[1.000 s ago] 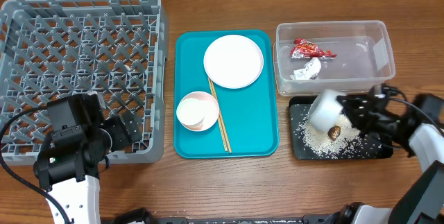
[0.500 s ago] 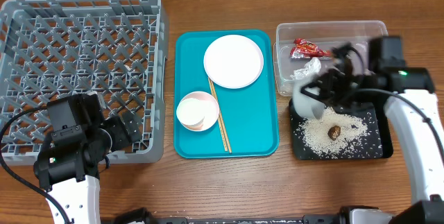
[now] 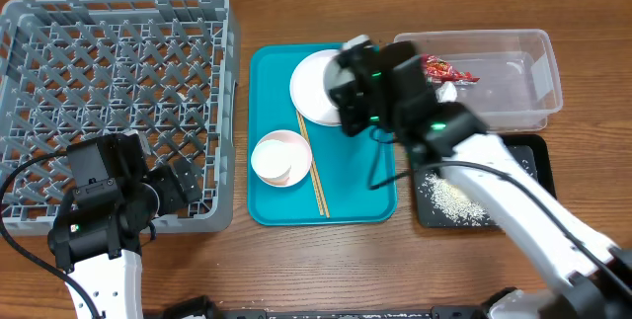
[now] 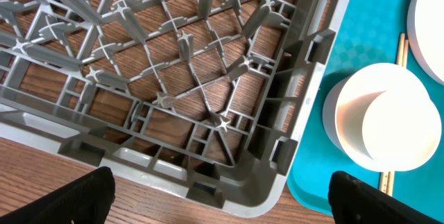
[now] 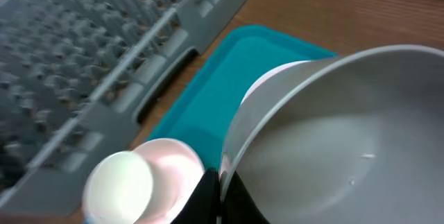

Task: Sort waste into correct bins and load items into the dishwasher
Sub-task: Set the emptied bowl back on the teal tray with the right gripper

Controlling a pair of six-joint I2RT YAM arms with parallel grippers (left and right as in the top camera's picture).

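- Swung off the black tray (image 3: 531,157), the right hand (image 5: 216,193) hangs over the teal tray (image 3: 360,196), pinching the grey-green bowl (image 5: 326,141) by its rim.
- Left hand (image 4: 220,200) gapes wide and empty beside the dish rack (image 4: 208,78).
- Loading step: next, set the bowl down in the teal tray.

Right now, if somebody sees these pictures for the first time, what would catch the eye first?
The right hand, stretched over the teal tray in the middle, pinches the rim of a grey-green bowl. On the left stands the big grey dish rack. On the right, white rice lies scattered in the black tray.
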